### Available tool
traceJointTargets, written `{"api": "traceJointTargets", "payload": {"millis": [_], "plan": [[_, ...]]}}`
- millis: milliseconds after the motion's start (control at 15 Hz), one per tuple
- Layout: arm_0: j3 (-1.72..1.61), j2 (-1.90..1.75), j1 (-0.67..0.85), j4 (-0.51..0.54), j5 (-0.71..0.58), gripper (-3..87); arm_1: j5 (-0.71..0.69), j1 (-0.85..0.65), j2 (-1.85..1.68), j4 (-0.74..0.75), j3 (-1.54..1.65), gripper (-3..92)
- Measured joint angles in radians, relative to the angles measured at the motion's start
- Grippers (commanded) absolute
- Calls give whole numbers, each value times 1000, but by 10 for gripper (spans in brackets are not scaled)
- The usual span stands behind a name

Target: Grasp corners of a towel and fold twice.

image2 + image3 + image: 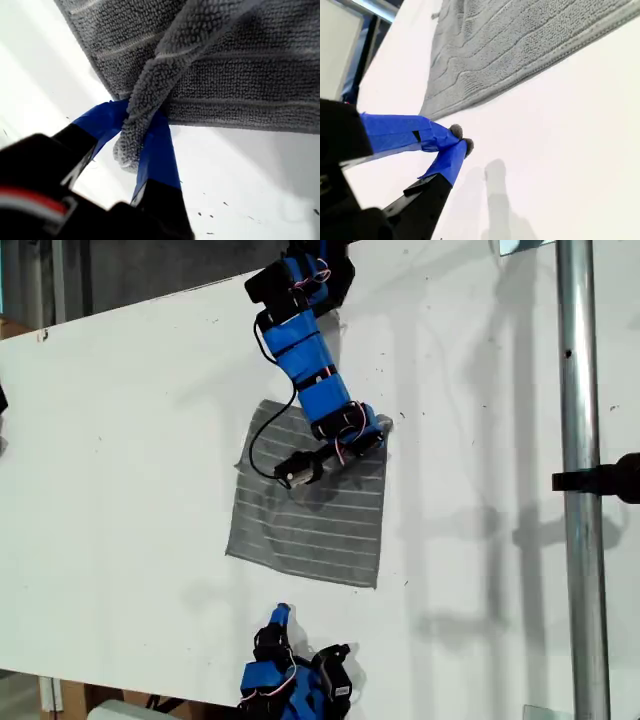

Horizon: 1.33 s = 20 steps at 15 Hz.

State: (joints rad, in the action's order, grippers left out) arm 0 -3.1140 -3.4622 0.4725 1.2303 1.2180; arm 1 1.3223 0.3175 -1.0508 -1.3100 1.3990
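Exterior view shows a wide white table [130, 440] running across the frame, with small dark specks scattered on its surface. The towel [312, 502] lies near the middle of it, mostly flat, grey with thin pale stripes, with soft ripples near its edge toward the exterior view's left. A metal pole [580, 480] stands along the exterior view's right, carrying a black clamp [605, 479], and its shadow falls across the table. Beyond the far table edge, toward the exterior view's top left, I see a dark room background.

My first gripper [145, 140] reaches in from the top of the exterior view and sits at the towel's corner [131, 137] nearest the exterior view's top right. Its blue-taped jaws are clenched on that corner, with the cloth bunched into a ridge between them and lifted off the table.

My second gripper [460, 140] rests at the bottom of the exterior view, on the bare table, just beside the towel's near edge but not touching it. Its jaws are pressed together at the tips, grasping nothing.
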Motion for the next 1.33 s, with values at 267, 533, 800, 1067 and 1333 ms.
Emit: {"api": "traceJointTargets", "payload": {"millis": [267, 533, 800, 1067, 1333], "plan": [[209, 28, -43, 72, 61, -29, -35, -21, -14, 28, 15, -2], [810, 709, -218, 77, 3, -29, -66, -29, -15, 64, 17, -2], [1322, 1293, -414, 287, -222, -29, -75, -31, -18, 74, 18, -2], [1572, 1654, -627, 399, -428, -12, -80, -31, -18, 95, 18, -2], [1657, 1769, -695, 403, -480, 383, -80, -31, -18, 101, 18, -2]]}}
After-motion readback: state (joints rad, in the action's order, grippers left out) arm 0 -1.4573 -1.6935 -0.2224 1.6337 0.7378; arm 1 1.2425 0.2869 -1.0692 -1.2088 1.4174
